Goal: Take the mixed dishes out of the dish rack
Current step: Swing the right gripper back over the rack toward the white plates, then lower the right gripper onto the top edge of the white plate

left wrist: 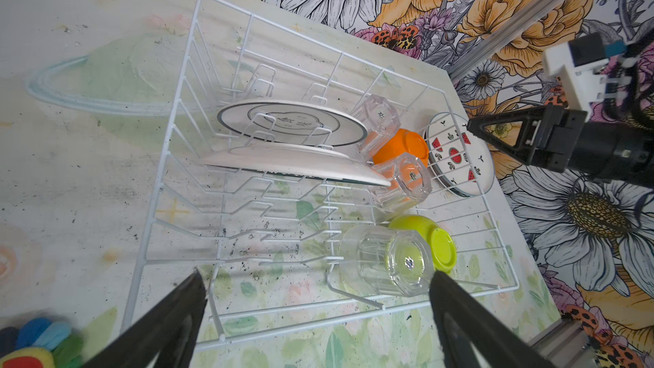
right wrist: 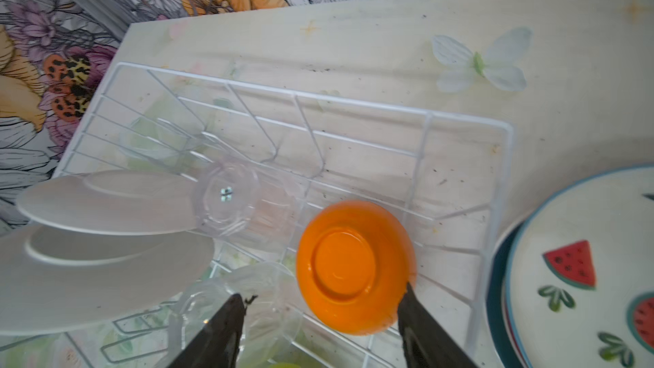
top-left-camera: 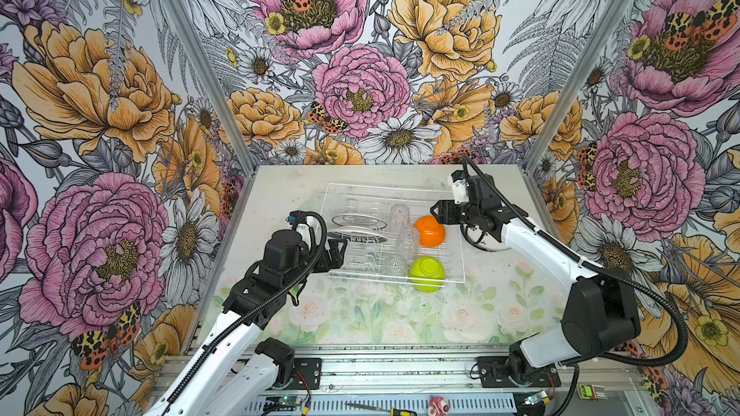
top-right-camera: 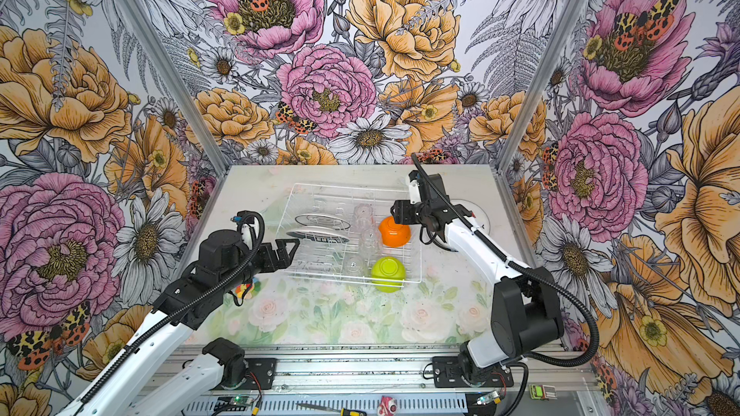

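Poised with right gripper [right wrist: 323, 293] spread open, not yet gripping, orange bowl [right wrist: 354, 267] just ahead between its fingertips in the dish rack [right wrist: 424, 118]. Turned mouth-down, likely for draining, so best pinched across the wall. Waiting with left gripper [left wrist: 316, 276] wide open, upright plates just ahead.
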### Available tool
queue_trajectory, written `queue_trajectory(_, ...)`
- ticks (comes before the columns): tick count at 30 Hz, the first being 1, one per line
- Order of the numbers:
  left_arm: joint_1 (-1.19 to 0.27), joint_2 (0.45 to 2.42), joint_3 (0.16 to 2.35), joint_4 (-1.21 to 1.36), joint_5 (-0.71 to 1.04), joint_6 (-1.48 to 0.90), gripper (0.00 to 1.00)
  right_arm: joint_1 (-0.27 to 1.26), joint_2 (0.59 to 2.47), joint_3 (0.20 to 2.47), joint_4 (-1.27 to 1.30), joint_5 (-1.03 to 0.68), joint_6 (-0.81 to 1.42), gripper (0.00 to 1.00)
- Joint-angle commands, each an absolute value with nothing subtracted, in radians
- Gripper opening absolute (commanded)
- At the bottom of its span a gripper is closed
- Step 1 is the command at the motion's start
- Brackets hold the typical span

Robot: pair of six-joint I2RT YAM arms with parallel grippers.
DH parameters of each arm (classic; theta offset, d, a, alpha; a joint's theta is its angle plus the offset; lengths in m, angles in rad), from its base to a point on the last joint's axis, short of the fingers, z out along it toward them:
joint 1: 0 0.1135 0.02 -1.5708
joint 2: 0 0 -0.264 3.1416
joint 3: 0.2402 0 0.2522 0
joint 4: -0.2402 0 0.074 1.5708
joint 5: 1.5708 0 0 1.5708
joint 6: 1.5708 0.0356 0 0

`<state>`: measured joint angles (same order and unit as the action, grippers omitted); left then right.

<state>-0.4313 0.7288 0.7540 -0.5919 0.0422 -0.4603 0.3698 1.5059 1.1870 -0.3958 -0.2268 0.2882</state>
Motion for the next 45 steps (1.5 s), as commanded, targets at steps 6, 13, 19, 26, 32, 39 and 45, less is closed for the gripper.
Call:
queue_trajectory(6, -0.419, 0.708, 0.785, -0.634, 0.019, -0.425, 0.99, 0.547, 1.672, 1.379, -0.34, -0.276, 0.178, 0.69)
queue_trajectory(13, -0.416, 0.71, 0.783, -0.668, 0.021, -0.435, 0.99, 0.6, 1.745, 1.445, -0.342, -0.309, 0.096, 0.64)
queue_trajectory(19, -0.409, 0.741, 0.803, -0.692, 0.041, -0.446, 0.99, 0.623, 1.721, 1.392, -0.338, -0.385, 0.024, 0.62)
queue_trajectory(26, -0.381, 0.798, 0.816, -0.696, 0.056, -0.44, 0.99, 0.649, 1.67, 1.321, -0.316, -0.413, 0.008, 0.6)
queue_trajectory(32, -0.352, 0.853, 0.842, -0.698, 0.071, -0.425, 0.99, 0.665, 1.6, 1.242, -0.257, -0.42, 0.036, 0.6)
queue_trajectory(39, -0.297, 0.876, 0.859, -0.707, 0.056, -0.375, 0.99, 0.723, 1.597, 1.212, -0.206, -0.407, 0.054, 0.6)
queue_trajectory(45, -0.263, 0.903, 0.865, -0.738, 0.096, -0.316, 0.99, 0.767, 1.687, 1.271, -0.185, -0.299, 0.084, 0.57)
